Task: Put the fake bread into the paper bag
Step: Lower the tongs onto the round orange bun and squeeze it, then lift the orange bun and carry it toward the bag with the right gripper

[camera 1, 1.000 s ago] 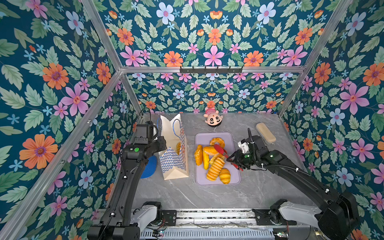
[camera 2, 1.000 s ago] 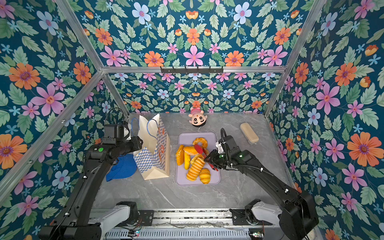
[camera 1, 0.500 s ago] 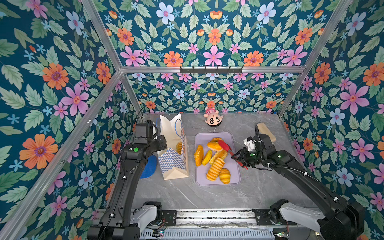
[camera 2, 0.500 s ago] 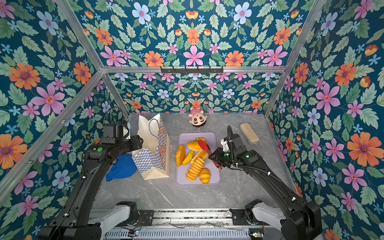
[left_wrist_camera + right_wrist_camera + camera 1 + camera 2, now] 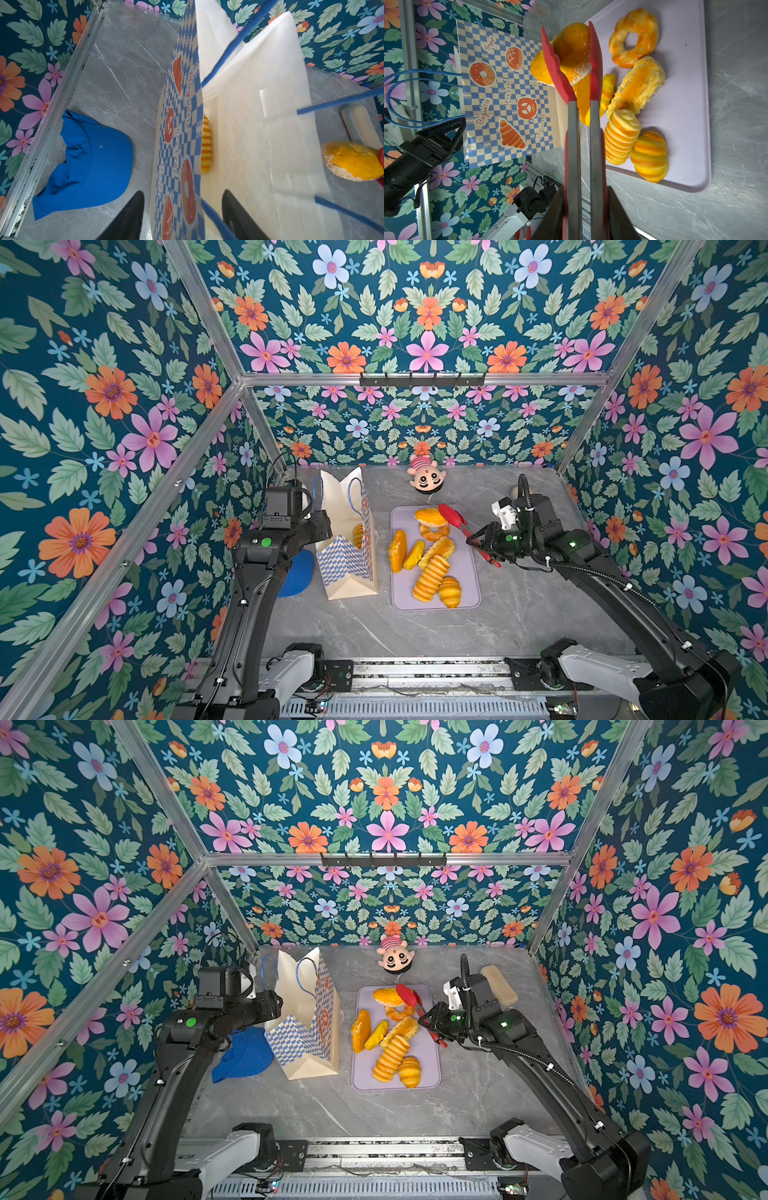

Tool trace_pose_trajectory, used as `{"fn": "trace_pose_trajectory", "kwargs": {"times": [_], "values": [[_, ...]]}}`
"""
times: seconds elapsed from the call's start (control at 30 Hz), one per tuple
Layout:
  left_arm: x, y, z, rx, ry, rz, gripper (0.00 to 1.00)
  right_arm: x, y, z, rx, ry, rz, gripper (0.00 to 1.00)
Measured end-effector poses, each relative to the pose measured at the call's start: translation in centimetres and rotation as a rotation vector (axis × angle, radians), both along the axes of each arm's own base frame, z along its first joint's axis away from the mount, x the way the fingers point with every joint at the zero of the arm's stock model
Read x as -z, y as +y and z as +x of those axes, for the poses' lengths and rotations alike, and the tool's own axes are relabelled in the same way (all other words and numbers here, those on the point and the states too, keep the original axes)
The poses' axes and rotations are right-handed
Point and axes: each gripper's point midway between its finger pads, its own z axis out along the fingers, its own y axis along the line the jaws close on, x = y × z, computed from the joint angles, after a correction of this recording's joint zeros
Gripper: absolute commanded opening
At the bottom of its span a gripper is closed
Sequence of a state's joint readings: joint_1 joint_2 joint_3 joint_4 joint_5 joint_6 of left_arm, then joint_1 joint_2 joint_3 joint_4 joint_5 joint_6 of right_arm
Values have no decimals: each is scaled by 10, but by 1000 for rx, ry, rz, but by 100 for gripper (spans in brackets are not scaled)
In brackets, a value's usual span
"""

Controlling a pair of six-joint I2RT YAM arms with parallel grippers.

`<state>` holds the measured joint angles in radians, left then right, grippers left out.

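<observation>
The paper bag (image 5: 347,556) (image 5: 305,1040) stands open left of the lilac tray (image 5: 469,597). My left gripper (image 5: 328,526) (image 5: 182,199) is open and straddles its checkered wall (image 5: 180,145), with one finger inside. One ridged fake bread (image 5: 206,145) (image 5: 357,535) lies in the bag. My right gripper (image 5: 478,537) (image 5: 584,199) is shut on red tongs (image 5: 583,124) (image 5: 453,516). The tongs pinch a sugar-dusted bread (image 5: 571,47) (image 5: 428,515) (image 5: 353,160) above the tray's far end. Several more breads (image 5: 432,572) (image 5: 390,1052) lie on the tray.
A blue cap (image 5: 297,578) (image 5: 93,155) lies left of the bag under my left arm. A doll head (image 5: 426,479) sits at the back wall. A pale beige block (image 5: 498,986) lies behind my right wrist. Floral walls close in three sides.
The tongs have closed on the sugar-dusted bread and raised it at the tray's far end, and the right wrist has drawn back to the right. The left arm stays at the bag.
</observation>
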<state>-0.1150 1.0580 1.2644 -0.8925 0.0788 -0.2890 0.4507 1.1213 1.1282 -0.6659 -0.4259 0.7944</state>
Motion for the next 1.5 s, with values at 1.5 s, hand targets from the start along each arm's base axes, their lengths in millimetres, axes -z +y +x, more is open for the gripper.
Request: {"fn": "trace_pose_trajectory", "kwargs": {"times": [1.5], "values": [[11,1,-8,-1,33,3,18,-168,121,94,-259,-358,145,26]]}}
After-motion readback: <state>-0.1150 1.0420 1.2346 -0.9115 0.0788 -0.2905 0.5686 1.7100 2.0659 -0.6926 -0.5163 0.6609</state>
